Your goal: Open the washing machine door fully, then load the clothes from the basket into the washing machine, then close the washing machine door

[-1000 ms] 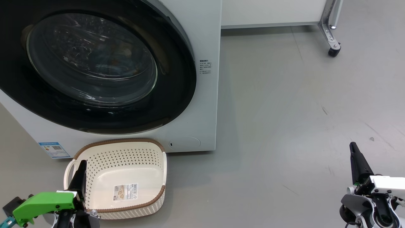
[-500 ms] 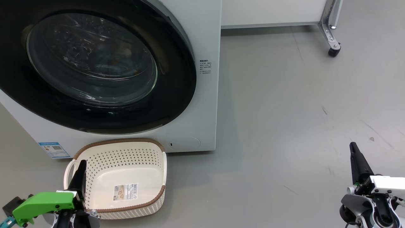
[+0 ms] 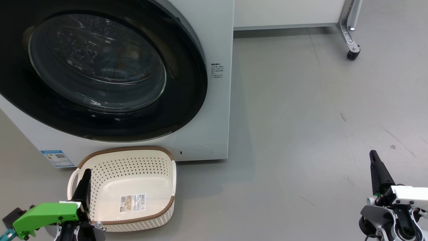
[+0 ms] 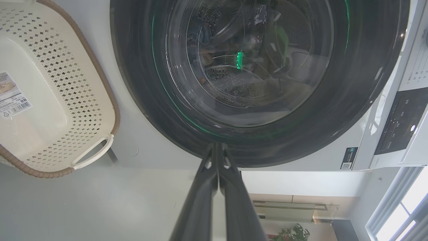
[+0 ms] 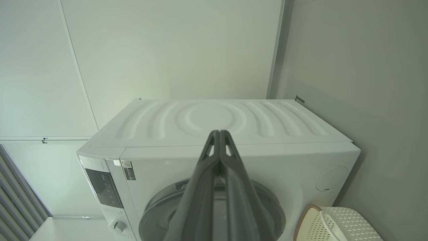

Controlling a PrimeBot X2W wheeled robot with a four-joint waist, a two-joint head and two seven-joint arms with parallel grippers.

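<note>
I see both pairs of jaws pressed together, holding nothing: my left gripper (image 3: 87,171) by the left rim of the basket (image 3: 127,148), my right gripper (image 3: 372,153) over the floor (image 3: 301,117). The washing machine door (image 3: 97,63) sits closed on the washing machine (image 3: 217,110), with the basket just in front. Nothing has shifted since a second ago.

The black-rimmed glass door (image 3: 187,100) is closed on the white washing machine (image 3: 217,40). The empty cream basket (image 3: 127,148) lies tilted at its foot.
</note>
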